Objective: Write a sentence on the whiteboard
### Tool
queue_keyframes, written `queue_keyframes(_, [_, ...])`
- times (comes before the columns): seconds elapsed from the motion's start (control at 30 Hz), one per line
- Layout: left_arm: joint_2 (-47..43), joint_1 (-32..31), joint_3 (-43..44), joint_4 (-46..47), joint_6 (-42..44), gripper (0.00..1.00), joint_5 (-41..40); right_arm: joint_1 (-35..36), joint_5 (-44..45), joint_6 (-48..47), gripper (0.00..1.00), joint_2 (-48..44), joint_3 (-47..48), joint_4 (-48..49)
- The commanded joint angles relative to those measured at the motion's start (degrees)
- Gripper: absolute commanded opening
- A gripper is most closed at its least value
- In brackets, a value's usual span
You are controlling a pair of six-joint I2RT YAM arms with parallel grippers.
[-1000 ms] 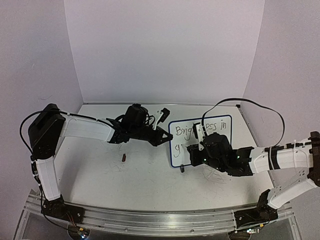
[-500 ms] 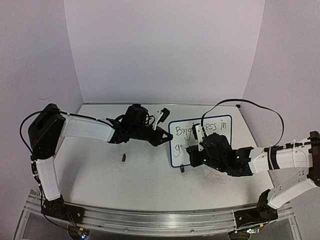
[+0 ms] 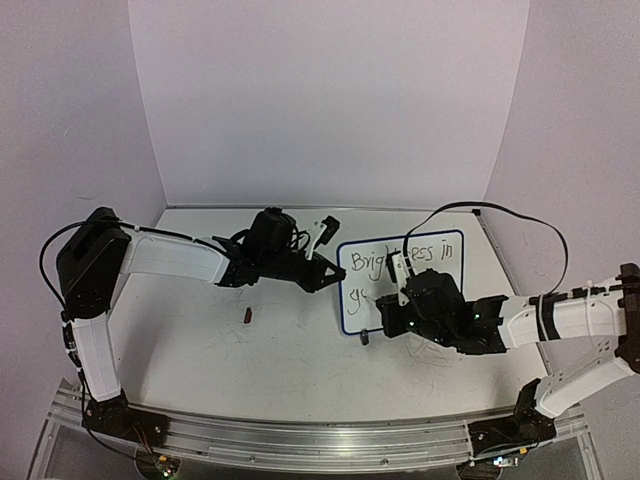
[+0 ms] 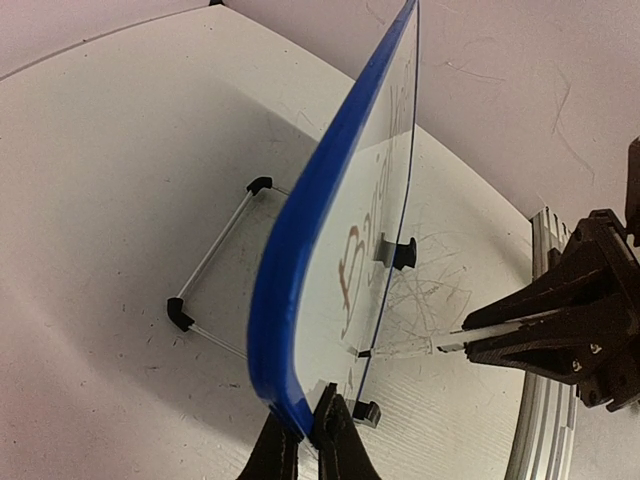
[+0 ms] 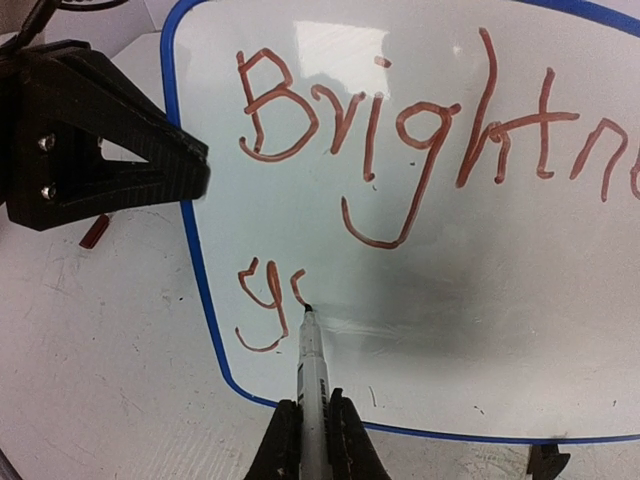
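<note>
The whiteboard (image 3: 452, 268), white with a thin blue frame, stands tilted at the table's right of centre. My left gripper (image 3: 335, 272) is shut on the blue frame at its left edge (image 4: 290, 300), with one jaw on each side of the frame (image 4: 305, 435). My right gripper (image 5: 312, 425) is shut on a white marker (image 5: 312, 365), and the marker's tip touches the board's lower left. The sentence (image 5: 400, 130) reads "Brightn…" on the first line, running out of view. A second line begins with "y" and the curved start of another letter. In the top view my right gripper (image 3: 388, 300) covers part of the writing.
A small dark red cap (image 3: 248, 316) lies on the table left of the board. A black foot (image 3: 365, 337) and a wire stand (image 4: 215, 250) prop the board up. Grey scribbles (image 3: 430, 352) mark the tabletop. Walls close the back and both sides.
My right gripper has shifted slightly along the board's lower left with the marker, adding a short stroke after the "y". The left arm and the board have stayed still.
</note>
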Motion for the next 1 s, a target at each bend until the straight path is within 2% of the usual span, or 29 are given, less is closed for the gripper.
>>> queue_keyframes(0.0, [0.1,0.5,-1.4,-7.5,4.1,0.0,-6.9,-0.9,3.6,0.6,0.0,-1.6,0.0,-0.4])
queue_keyframes(0.97, [-0.1,0.5,-1.1,-7.8,4.2,0.0,-7.1,-1.5,2.0,-1.9,0.0,0.0,3.8,3.4])
